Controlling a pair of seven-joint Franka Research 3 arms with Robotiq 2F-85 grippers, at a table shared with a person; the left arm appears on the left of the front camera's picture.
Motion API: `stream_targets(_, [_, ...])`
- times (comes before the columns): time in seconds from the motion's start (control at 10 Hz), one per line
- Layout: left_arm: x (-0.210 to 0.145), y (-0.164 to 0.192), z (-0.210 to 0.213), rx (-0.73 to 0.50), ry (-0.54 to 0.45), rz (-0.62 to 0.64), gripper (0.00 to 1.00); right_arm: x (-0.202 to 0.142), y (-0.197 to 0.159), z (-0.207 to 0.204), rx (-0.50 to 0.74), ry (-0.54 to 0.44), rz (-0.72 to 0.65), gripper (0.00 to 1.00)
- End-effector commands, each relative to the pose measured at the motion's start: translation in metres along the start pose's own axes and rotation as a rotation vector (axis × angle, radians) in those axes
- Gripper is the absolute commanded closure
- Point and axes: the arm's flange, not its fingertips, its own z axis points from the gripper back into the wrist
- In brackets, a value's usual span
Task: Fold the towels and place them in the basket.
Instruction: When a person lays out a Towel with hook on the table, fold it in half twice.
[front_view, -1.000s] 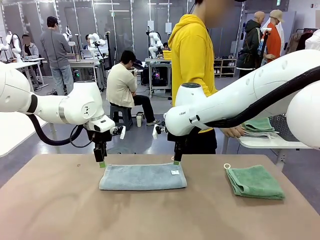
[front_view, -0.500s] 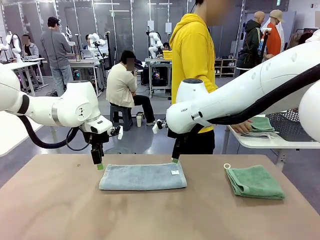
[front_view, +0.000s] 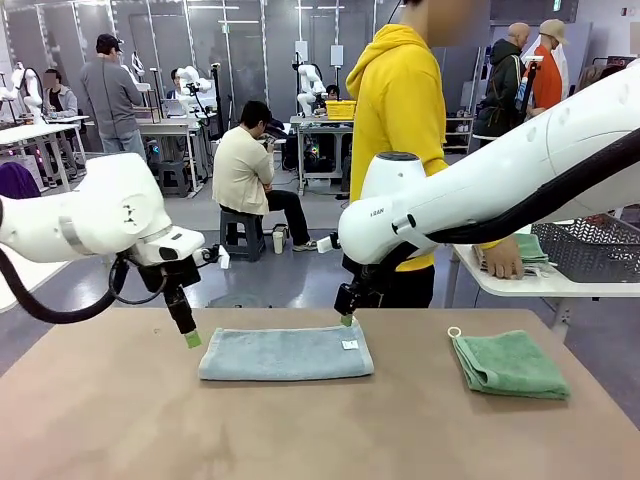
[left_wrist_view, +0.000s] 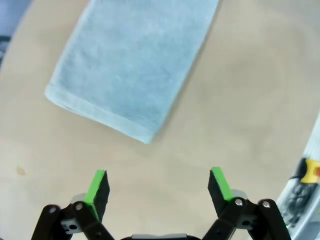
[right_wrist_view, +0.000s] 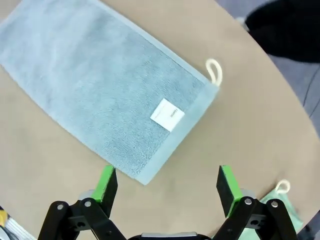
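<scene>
We have released the grey-blue towel (front_view: 285, 353), folded on the counter (front_view: 300, 430); our left end effector (front_view: 190, 338) and right end effector (front_view: 346, 318) have lifted off its ends, both wide open and empty (another fold likely remains before the basket (front_view: 590, 250)).

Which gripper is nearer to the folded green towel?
Right. The right gripper hangs at the end of the grey-blue towel nearer the green towel; the left gripper hangs off its opposite end.
</scene>
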Motion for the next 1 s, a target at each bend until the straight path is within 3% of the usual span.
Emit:
stream_targets(0.0, [-0.032,-0.032,0.017,-0.010,-0.038,0.109,0.00,-0.006,0.005,-0.010,-0.056,0.034,-0.160,0.00])
stream_targets(0.5, [-0.090,-0.084,0.062,0.030,-0.023,0.203,0.00,-0.002,-0.007,-0.050,-0.097,0.025,-0.359,0.00])
stream_targets(0.7, [-0.100,-0.087,0.067,0.098,-0.022,0.258,0.00,-0.003,-0.008,-0.054,-0.085,0.039,-0.327,0.00])
stream_targets(0.9, [-0.098,-0.083,0.069,0.044,-0.037,0.214,0.00,-0.009,-0.011,-0.051,-0.068,0.049,-0.330,0.00])
